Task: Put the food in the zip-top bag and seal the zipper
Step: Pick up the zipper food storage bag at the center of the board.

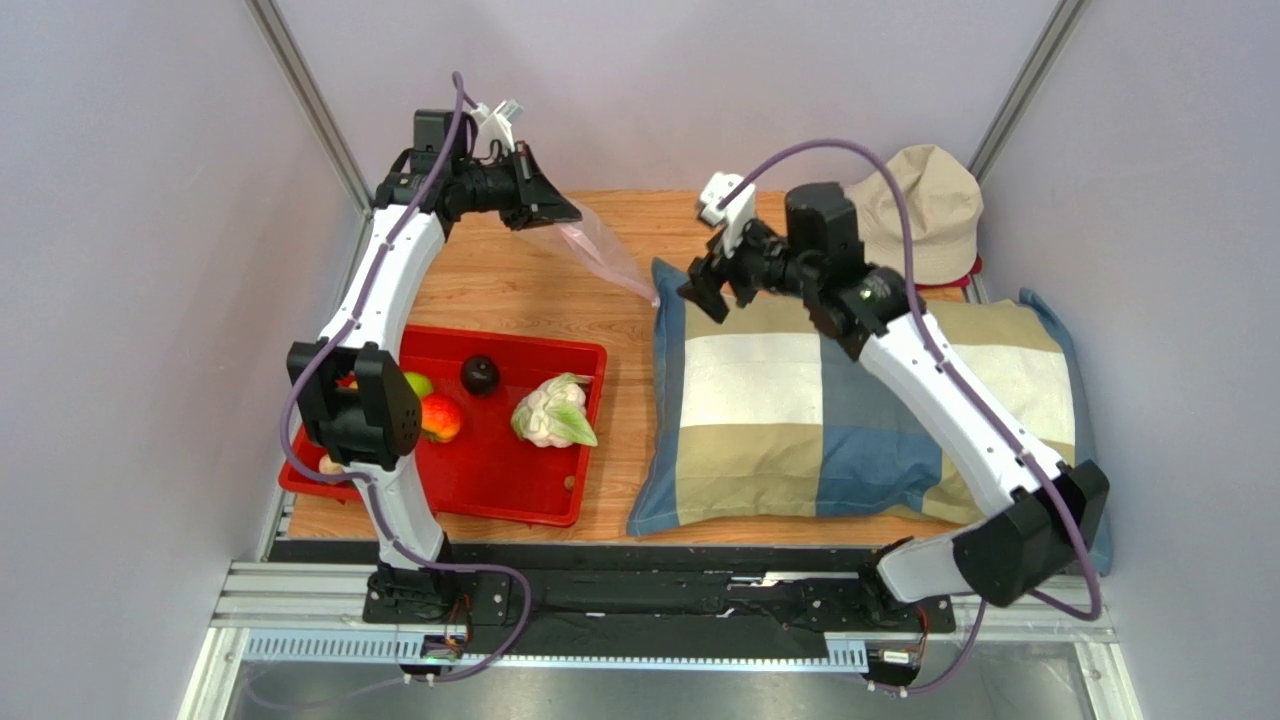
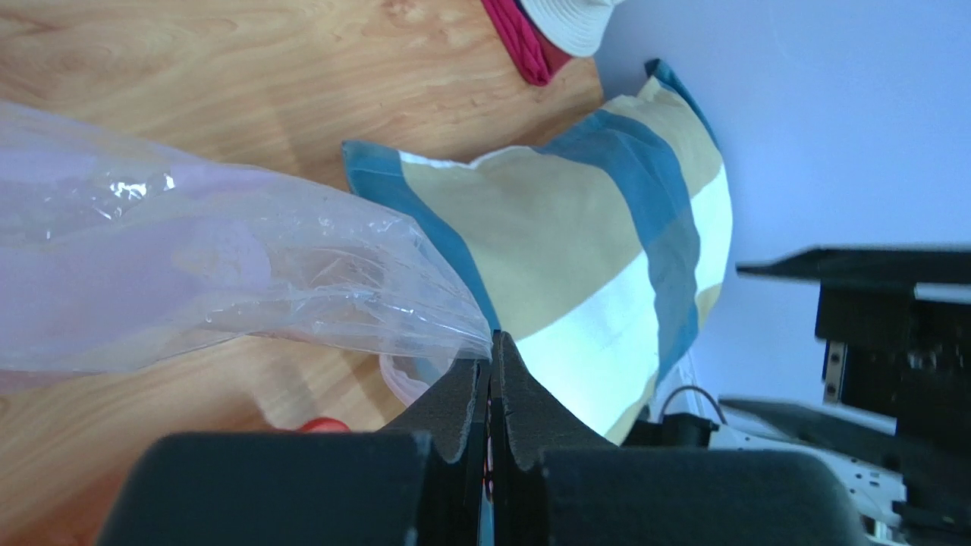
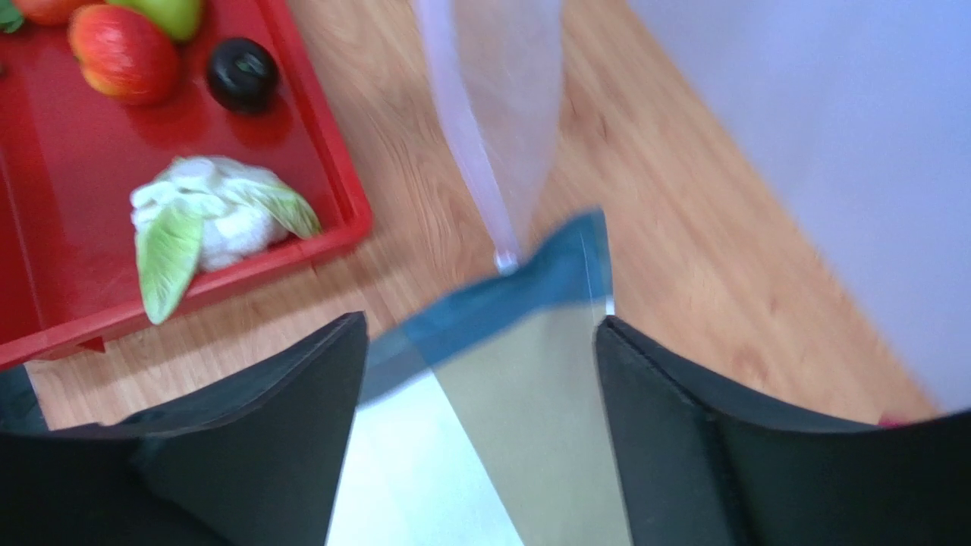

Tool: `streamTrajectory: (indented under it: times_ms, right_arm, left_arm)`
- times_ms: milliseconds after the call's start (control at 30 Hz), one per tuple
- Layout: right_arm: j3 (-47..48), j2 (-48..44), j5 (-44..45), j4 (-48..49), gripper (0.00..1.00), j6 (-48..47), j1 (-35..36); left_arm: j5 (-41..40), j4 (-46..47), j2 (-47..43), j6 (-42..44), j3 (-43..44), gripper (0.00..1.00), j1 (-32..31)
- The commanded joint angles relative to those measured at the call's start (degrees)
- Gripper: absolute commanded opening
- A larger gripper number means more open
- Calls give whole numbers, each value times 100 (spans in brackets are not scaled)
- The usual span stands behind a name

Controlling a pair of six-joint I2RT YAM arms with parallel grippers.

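The zip-top bag (image 1: pixel 604 249) hangs clear and crinkly above the far part of the table. My left gripper (image 1: pixel 544 210) is shut on its upper edge, and its pads (image 2: pixel 470 387) pinch the plastic (image 2: pixel 228 273) flat. The zipper is too thin to make out. The bag's lower corner (image 3: pixel 502 114) points down at the pillow's corner. My right gripper (image 1: pixel 699 285) stands open just over that corner, with nothing between its fingers (image 3: pixel 638 387). The food lies in the red tray (image 1: pixel 496 503): a cauliflower (image 3: pixel 211 216), a dark round fruit (image 3: pixel 242 74), a red-orange fruit (image 3: pixel 123 51) and a green apple (image 3: pixel 171 11).
A blue, tan and white checked pillow (image 1: pixel 842 405) fills the right half of the table. A beige hat (image 1: pixel 924 195) sits behind it at the back right. Grey walls close in both sides.
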Motion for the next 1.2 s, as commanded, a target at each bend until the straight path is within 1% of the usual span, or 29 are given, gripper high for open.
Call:
streamTrajectory:
  times_ms: [0,67,100,167,200,333,400,533,667,700,833,933,967,1000,1133,1167]
  right_arm:
    - [-683,-515,701,1776,66,-972,905]
    - [-762,-490,965,2216,61,-1051,1136]
    - [-771,-446,1000,2296,56,-1034,1285]
    - [-780,-279,974,2454,51,-999,1365]
    - [-815,-217,974,2525,50,-1007,1444]
    - [-754,64,799,2824,52,-999,1550]
    - [-623,248,729,2754,52,-955,1576]
    - [-272,469,255,2351,53,-946,1585]
    - [-191,601,43,2165,57,-937,1690]
    - [-226,618,60,2174,57,-1016,1752]
    - [-358,714,700,2438,56,-1244,1928]
    - [-271,776,824,2324,56,-1262,1946]
    - [-279,776,868,2332,54,-1271,1946]
    - [-305,785,999,2367,50,-1289,1946]
    - [-288,820,1404,2350,40,-1271,1946]
    - [-271,846,1474,2315,34,-1271,1937]
  left_arm:
    - [290,-599,-389,-4,37,0,59]
    - [412,-695,-495,-47,19,0,59]
    - [561,-722,-504,-82,19,0,68]
    - [720,-644,-583,-258,-77,0,86]
    - [834,-617,-618,-337,-121,0,86]
    - [1019,-590,-837,-425,-323,0,121]
    - [1107,-582,-926,-425,-376,0,138]
    - [1388,-564,-1049,-443,-552,0,147]
    - [1459,-529,-1128,-504,-631,0,173]
    - [1485,-520,-1128,-539,-640,0,182]
    - [1617,-502,-1137,-636,-684,0,243]
    - [1678,-485,-1146,-680,-789,0,296]
    - [1757,-459,-1137,-698,-798,0,305]
    - [1792,-467,-1128,-698,-807,0,297]
    - [1889,-555,-1163,-566,-816,0,314]
    - [1942,-573,-1172,-505,-807,0,314]
